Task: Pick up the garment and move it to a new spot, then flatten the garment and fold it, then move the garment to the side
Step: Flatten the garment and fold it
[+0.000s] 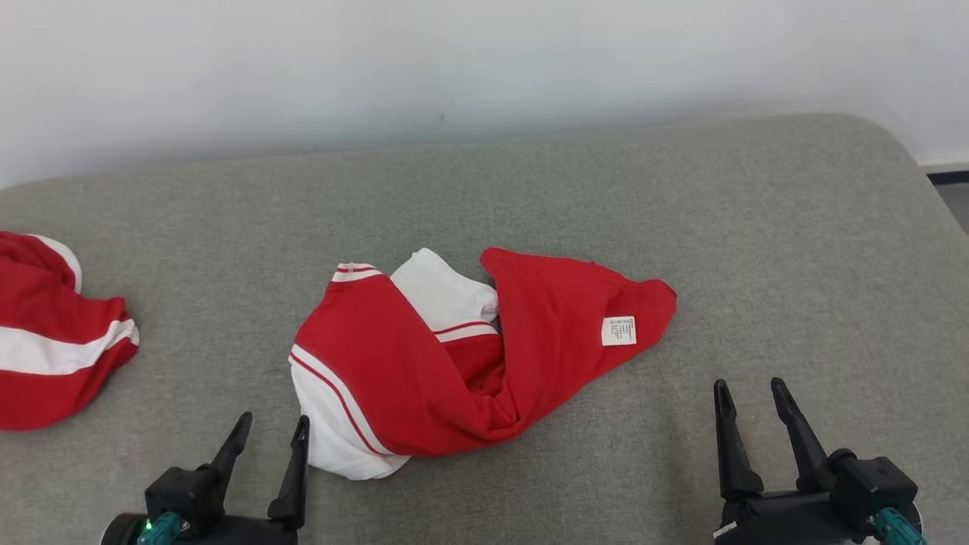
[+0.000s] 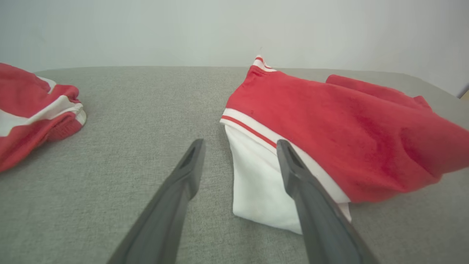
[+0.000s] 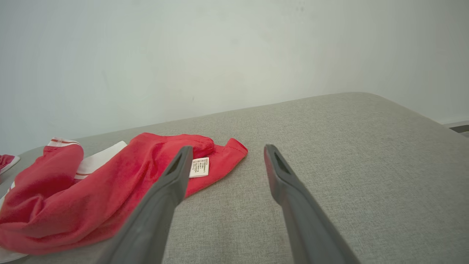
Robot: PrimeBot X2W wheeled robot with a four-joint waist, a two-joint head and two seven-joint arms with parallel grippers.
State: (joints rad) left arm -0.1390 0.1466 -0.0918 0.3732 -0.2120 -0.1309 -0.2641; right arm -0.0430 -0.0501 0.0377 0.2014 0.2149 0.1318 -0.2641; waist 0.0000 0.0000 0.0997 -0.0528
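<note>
A crumpled red and white garment (image 1: 462, 363) lies in a heap at the middle of the grey padded surface (image 1: 681, 227), a white care label (image 1: 618, 331) showing on its right part. My left gripper (image 1: 272, 428) stands open near the lower left, its right finger just beside the garment's white lower corner (image 2: 256, 183). In the left wrist view my left gripper (image 2: 240, 145) has empty jaws, the garment (image 2: 329, 128) lying ahead and to the right. My right gripper (image 1: 749, 390) is open at the lower right, apart from the cloth. In the right wrist view my right gripper (image 3: 227, 148) is empty, with the garment (image 3: 110, 190) to the left.
A second red and white garment (image 1: 53, 341) lies bunched at the left edge of the surface, also seen as a heap (image 2: 33, 106) in the left wrist view. A pale wall (image 1: 484, 60) runs behind. The surface's rounded right corner drops off toward a dark floor strip (image 1: 950, 178).
</note>
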